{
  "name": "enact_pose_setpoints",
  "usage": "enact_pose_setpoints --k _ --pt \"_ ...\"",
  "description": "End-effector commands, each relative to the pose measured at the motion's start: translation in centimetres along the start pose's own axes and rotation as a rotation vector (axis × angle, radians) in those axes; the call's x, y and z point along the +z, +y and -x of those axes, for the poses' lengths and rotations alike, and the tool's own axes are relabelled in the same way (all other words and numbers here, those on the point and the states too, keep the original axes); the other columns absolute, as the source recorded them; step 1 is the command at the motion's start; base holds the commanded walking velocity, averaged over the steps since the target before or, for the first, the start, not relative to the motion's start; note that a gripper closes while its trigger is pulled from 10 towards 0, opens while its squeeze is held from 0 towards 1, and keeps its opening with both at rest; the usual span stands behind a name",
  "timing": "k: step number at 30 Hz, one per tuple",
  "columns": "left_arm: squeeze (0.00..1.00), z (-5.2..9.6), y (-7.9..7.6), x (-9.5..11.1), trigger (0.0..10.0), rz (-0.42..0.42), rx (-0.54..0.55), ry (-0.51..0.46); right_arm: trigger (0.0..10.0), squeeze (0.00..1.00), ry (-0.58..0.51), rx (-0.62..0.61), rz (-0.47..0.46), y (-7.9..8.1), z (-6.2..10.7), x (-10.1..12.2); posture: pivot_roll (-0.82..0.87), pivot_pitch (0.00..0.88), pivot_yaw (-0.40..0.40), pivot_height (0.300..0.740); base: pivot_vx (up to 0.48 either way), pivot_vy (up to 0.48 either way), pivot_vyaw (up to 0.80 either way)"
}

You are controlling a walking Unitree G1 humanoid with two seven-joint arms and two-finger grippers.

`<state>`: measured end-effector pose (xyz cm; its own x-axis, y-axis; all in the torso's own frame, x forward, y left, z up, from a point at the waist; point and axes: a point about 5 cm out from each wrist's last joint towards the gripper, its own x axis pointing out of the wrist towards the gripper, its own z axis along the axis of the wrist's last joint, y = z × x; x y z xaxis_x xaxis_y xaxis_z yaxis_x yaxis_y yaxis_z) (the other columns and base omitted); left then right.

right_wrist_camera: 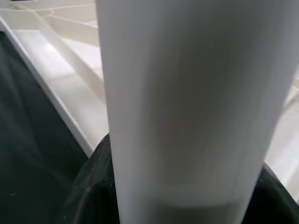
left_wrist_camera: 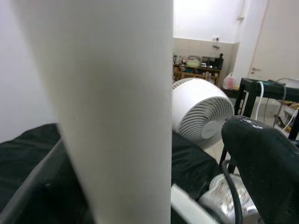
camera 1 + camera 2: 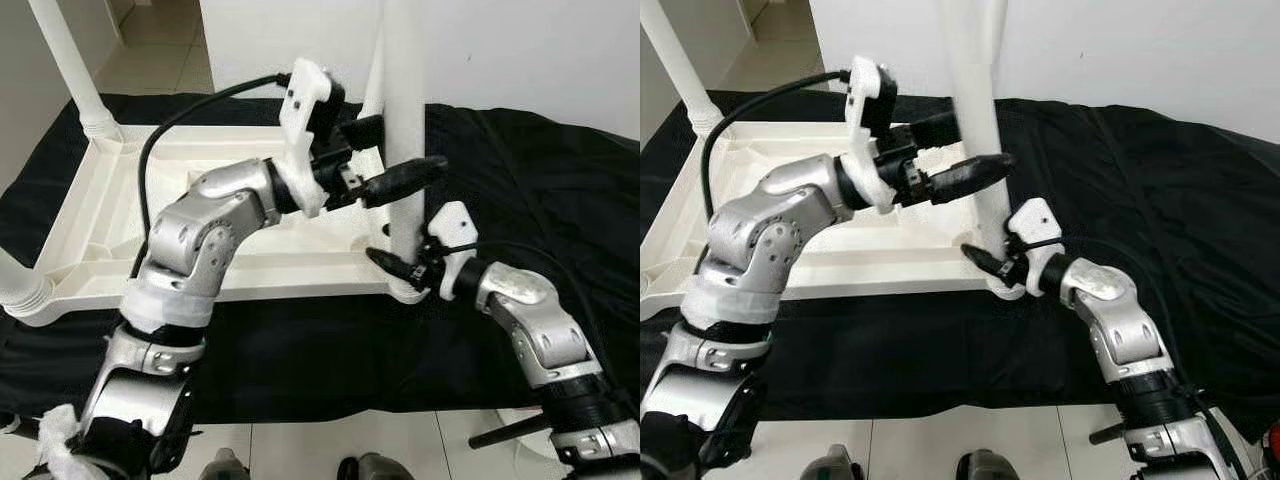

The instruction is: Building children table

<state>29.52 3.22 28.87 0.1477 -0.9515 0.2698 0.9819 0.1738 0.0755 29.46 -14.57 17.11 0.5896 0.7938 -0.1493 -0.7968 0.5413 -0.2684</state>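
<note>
Here, in the left eye view, the white table top [image 3: 200,210] lies upside down on a black cloth [image 3: 520,200], and a white leg [image 3: 403,130] stands in its near corner, with the left gripper [image 3: 385,155] open around it higher up and the right gripper [image 3: 397,262] pinching it near the foot. In the left wrist view the leg [image 2: 117,107] is very close, with a white fan [image 2: 201,114] behind it. In the right wrist view the leg [image 1: 187,107] runs down between the fingers, so both grippers should keep it straight and push or turn gently.

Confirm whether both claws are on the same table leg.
Yes: the left claw is open around the upright white leg higher up, the right claw grips it near its base.
</note>
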Motion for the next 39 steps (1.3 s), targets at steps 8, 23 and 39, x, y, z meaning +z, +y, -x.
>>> enact_pose_setpoints --k 8,23,39 --pt "0.0 -1.4 -0.1 0.7 6.1 0.032 -0.019 -0.031 10.0 0.0 0.028 0.064 0.049 -0.6 -0.2 0.4 0.06 0.005 -0.017 0.74 0.0 0.0 0.0" --pt "0.0 -1.1 0.7 1.3 0.0 0.065 0.026 -0.088 10.0 0.0 0.019 0.03 0.042 -1.3 -0.4 0.4 0.06 0.004 -0.012 0.74 0.0 0.0 0.0" --pt "0.0 -1.2 3.5 3.4 10.0 0.085 0.279 -0.19 10.0 1.0 -0.038 -0.189 -0.024 -2.8 -2.1 0.5 0.07 0.005 -0.013 0.74 0.0 0.0 0.0"
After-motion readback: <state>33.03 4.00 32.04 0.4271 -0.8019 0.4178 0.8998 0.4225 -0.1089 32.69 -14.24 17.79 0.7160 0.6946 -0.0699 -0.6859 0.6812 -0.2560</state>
